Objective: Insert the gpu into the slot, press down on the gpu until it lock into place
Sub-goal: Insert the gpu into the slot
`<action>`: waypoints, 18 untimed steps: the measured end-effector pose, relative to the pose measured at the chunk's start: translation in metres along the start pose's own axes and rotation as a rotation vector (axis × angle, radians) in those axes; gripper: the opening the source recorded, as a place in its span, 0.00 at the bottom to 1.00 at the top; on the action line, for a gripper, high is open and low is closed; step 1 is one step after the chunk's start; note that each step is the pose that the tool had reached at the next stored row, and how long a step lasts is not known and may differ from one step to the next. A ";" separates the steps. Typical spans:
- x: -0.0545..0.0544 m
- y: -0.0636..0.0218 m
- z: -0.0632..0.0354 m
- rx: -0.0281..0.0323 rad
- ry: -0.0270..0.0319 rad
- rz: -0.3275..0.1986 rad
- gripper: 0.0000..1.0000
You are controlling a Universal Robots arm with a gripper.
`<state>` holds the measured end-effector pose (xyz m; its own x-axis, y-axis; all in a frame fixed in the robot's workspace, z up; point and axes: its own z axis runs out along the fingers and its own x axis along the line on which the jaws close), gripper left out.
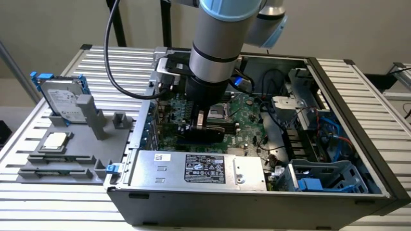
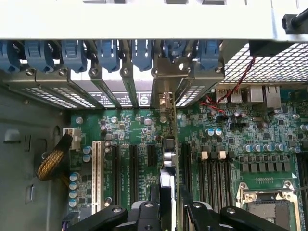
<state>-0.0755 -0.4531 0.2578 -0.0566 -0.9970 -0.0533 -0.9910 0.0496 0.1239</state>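
The gpu (image 2: pixel 166 163) stands on edge on the green motherboard. In the wrist view it shows as a thin strip running from its metal bracket (image 2: pixel 168 72) at the case's rear wall back toward me. My gripper (image 2: pixel 168 209) straddles the card's near end. Its black fingers (image 2: pixel 144 214) are closed on the card, one on each side. In the exterior view the gripper (image 1: pixel 200 126) hangs straight down over the black gpu (image 1: pixel 200 137) in the middle of the open case. The slot is hidden under the card.
A silver power-supply box (image 1: pixel 199 168) lies along the case's front wall. Black memory strips (image 2: pixel 214 175) and the CPU socket (image 2: pixel 264 202) sit beside the card. Blue bracket clips (image 2: pixel 108 53) line the rear wall. A hard drive (image 1: pixel 61 101) stands on a grey fixture at the exterior view's left.
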 end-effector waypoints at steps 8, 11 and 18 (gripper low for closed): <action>0.000 -0.0002 0.0017 -0.0004 0.0013 -0.002 0.26; 0.000 -0.0008 0.0024 -0.0005 0.0023 -0.005 0.26; 0.000 -0.0017 0.0036 -0.0006 0.0026 -0.007 0.26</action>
<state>-0.0742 -0.4531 0.2540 -0.0491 -0.9975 -0.0516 -0.9914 0.0424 0.1241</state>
